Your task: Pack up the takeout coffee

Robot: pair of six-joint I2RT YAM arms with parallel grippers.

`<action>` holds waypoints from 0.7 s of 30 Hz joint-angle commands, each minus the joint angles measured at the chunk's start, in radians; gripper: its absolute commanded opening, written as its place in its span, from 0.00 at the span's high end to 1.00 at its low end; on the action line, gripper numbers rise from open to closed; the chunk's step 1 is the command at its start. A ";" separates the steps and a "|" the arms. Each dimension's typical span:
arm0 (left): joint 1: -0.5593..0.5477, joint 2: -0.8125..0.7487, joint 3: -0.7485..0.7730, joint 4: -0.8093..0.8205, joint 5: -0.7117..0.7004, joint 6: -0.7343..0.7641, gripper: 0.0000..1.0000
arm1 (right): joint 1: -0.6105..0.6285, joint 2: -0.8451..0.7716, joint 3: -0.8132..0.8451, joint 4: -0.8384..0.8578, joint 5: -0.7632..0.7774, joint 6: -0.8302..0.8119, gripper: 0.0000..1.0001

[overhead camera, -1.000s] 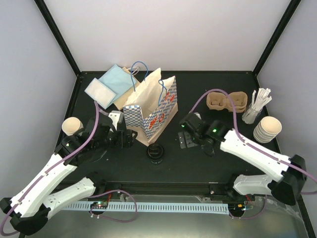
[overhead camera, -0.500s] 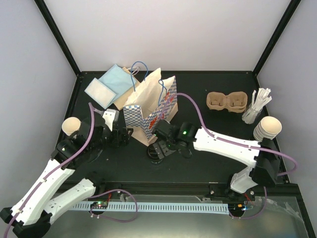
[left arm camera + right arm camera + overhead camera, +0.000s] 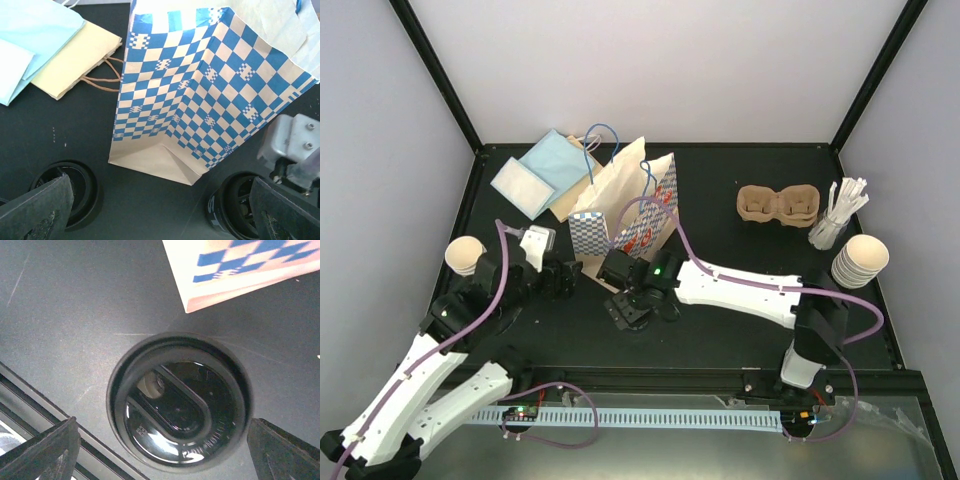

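Note:
A black cup with a black lid stands on the table just in front of the checked bag. My right gripper [image 3: 625, 306] [image 3: 167, 455] hangs open right over the cup, one finger on each side and neither touching it. My left gripper [image 3: 563, 280] [image 3: 160, 215] is open and empty, left of the bag's foot. Another black lidded cup stands by its left finger. One cream cup [image 3: 466, 255] stands at the far left and a stack of cups [image 3: 860, 260] at the far right. The brown two-hole tray [image 3: 778, 205] sits at the back right.
The blue-checked paper bag [image 3: 625, 215] [image 3: 200, 95] stands open mid-table, its foot close to both grippers. Flat blue, white and yellow bags [image 3: 538, 175] lie behind it on the left. White stir sticks [image 3: 838, 215] stand in a holder next to the tray.
My right arm has swung left from mid-table to over the lidded cup. The left arm has drawn back slightly toward the near edge, its gripper still open.

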 commanded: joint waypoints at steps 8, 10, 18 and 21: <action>0.007 -0.066 -0.040 0.074 -0.038 0.011 0.01 | 0.025 0.095 0.096 -0.061 0.056 0.003 0.07; 0.006 -0.067 -0.041 0.076 -0.035 0.010 0.01 | 0.025 0.103 0.107 -0.074 0.074 0.006 0.07; 0.006 -0.070 -0.042 0.078 -0.028 0.009 0.01 | 0.025 0.097 0.119 -0.095 0.097 0.004 0.07; 0.007 -0.071 -0.044 0.079 -0.022 0.006 0.01 | 0.026 0.112 0.121 -0.097 0.082 -0.001 0.07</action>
